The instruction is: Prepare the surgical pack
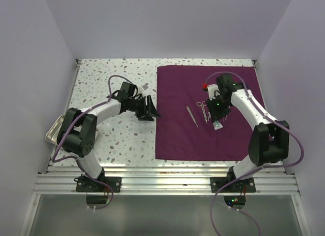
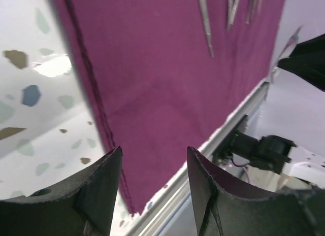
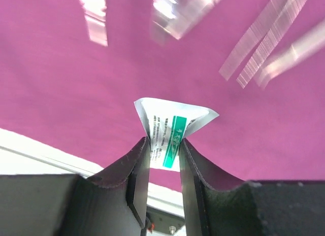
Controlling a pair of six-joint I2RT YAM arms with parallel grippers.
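One forceps (image 1: 192, 116), scissors (image 1: 203, 110) beside packet (image 1: 217, 125) on surgical pack (image 1: 172, 139).

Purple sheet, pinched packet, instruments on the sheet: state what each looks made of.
Purple sheet: soft woven cloth, matte, with a stitched hem and faint creases. Packet pinched in the right fingers: thin white paper or plastic film, printed, crumpled. Instruments: likely steel, bright glints.

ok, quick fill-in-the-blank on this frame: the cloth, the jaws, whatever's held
1. The white packet is pinched in the ____ arm's jaws.
2. The left arm has its jaws ____, holding nothing.
3. The steel instruments lie ____ the maroon cloth.

Missing words: right; open; on
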